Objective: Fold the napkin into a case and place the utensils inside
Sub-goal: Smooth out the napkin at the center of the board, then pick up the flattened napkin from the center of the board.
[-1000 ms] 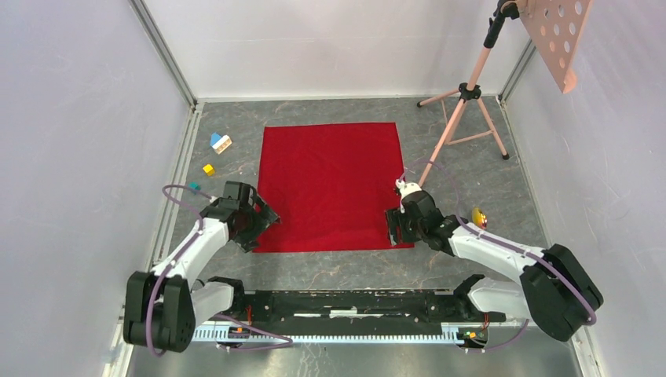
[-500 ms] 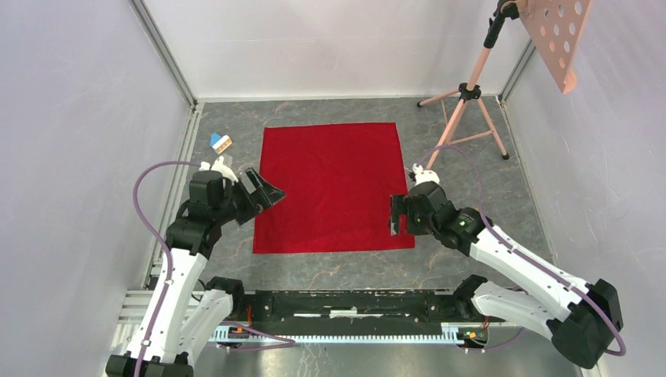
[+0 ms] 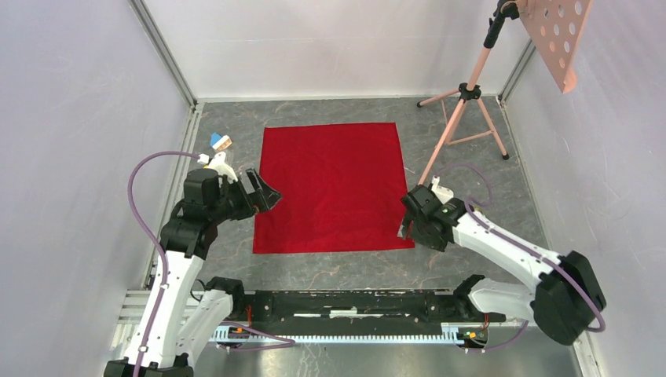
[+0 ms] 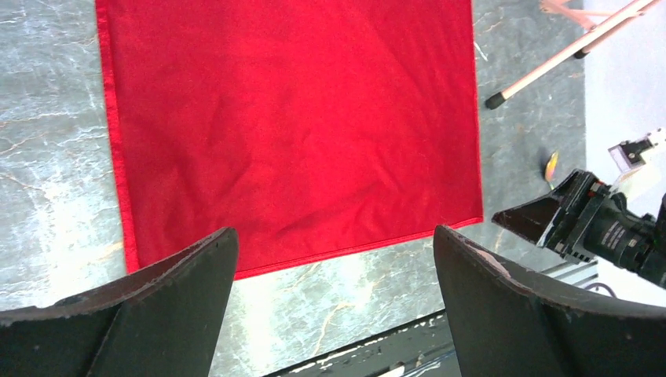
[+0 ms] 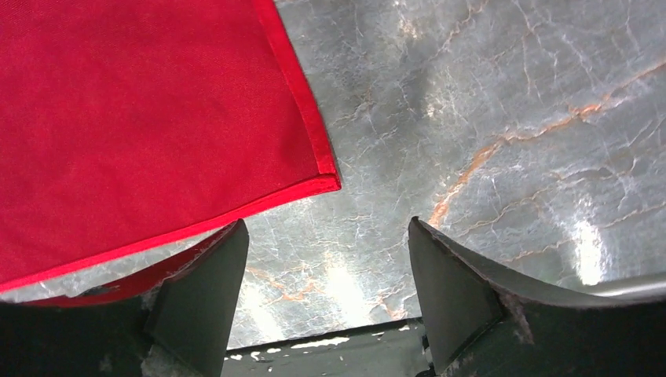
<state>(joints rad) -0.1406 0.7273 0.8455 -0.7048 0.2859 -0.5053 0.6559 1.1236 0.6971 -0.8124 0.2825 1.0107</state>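
Note:
The red napkin [image 3: 330, 184] lies flat and unfolded in the middle of the table. My left gripper [image 3: 263, 195] is open and empty, held above the napkin's left edge; in the left wrist view [image 4: 334, 236] the napkin [image 4: 290, 126] spreads between its fingers. My right gripper [image 3: 407, 228] is open and empty just above the napkin's near right corner [image 5: 326, 184]; in the right wrist view [image 5: 326, 228] its left finger [image 5: 204, 290] overlaps the near hem. No red case shows. No utensils show clearly; a small yellow-orange thing [image 4: 552, 165] lies right of the napkin.
A pink tripod stand [image 3: 463, 102] stands at the back right under a pegboard [image 3: 558, 39]. Small toy blocks [image 3: 221, 142] lie left of the napkin. White walls close in the table. A black rail [image 3: 345, 302] runs along the near edge.
My left arm rose from the napkin's near left corner and moved back along its left edge. My right gripper swung up, then came down toward the near right corner.

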